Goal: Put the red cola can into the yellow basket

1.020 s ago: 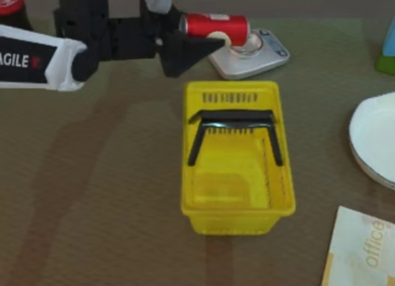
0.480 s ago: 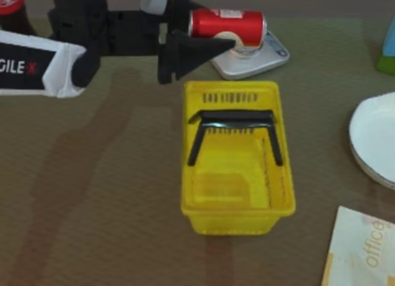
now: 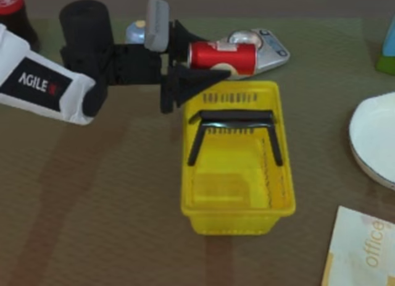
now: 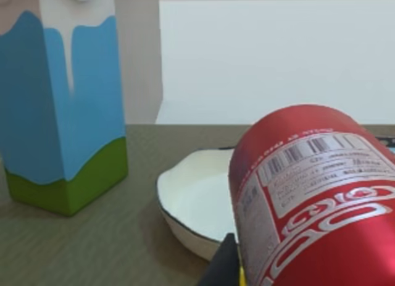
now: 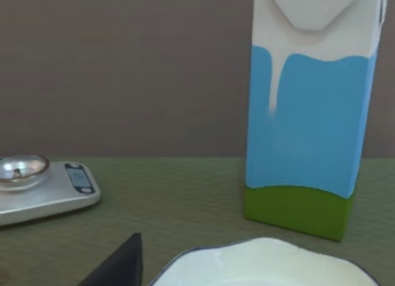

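Note:
The red cola can (image 3: 221,56) lies sideways in the air, with my left gripper (image 3: 210,58) shut on it. It hangs just over the far rim of the yellow basket (image 3: 231,86), whose black handles are folded across its opening. In the left wrist view the red cola can (image 4: 321,199) fills the near right, beside one dark fingertip (image 4: 223,264). My right arm is out of the top view. Only one of its dark fingertips (image 5: 123,264) shows in the right wrist view, near the white plate.
A silver kitchen scale (image 3: 265,48) stands right behind the can. A white plate (image 3: 373,138) and a blue-and-green carton (image 3: 387,48) are at the right, a dark cola bottle (image 3: 12,11) at the far left corner, and an office paper pack (image 3: 361,249) at the front right.
My left arm has carried the can from above the scale toward the front, to the basket's far rim. The basket has not moved.

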Robot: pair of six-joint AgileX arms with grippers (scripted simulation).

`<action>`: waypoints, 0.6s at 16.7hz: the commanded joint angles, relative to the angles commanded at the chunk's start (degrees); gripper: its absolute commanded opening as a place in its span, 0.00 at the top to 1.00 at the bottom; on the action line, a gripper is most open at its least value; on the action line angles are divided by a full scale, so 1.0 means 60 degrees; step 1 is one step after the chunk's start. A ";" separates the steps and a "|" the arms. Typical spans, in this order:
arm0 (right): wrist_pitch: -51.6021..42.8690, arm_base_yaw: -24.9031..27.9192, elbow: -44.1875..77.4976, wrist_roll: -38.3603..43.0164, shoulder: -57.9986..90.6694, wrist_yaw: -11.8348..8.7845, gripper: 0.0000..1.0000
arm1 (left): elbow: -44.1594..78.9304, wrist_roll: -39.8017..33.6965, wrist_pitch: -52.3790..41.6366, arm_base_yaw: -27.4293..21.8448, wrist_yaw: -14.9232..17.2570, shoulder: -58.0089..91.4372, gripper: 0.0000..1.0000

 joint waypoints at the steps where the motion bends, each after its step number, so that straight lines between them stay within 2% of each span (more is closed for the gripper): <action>1: 0.0000 0.0000 0.0000 0.0000 0.0000 0.0000 0.00 | -0.0091 -0.0010 0.0423 0.0023 0.0003 0.0299 1.00; 4: 0.0000 0.0000 0.0000 0.0000 0.0000 0.0000 0.00 | -0.0284 -0.0024 0.1115 0.0070 -0.0007 0.0859 1.00; 8: 0.0000 0.0000 0.0000 0.0000 0.0000 0.0000 0.00 | -0.0295 -0.0024 0.1146 0.0073 -0.0009 0.0886 1.00; 10: 0.0000 0.0000 0.0000 0.0000 0.0000 0.0000 0.00 | -0.0295 -0.0024 0.1146 0.0073 -0.0009 0.0886 0.85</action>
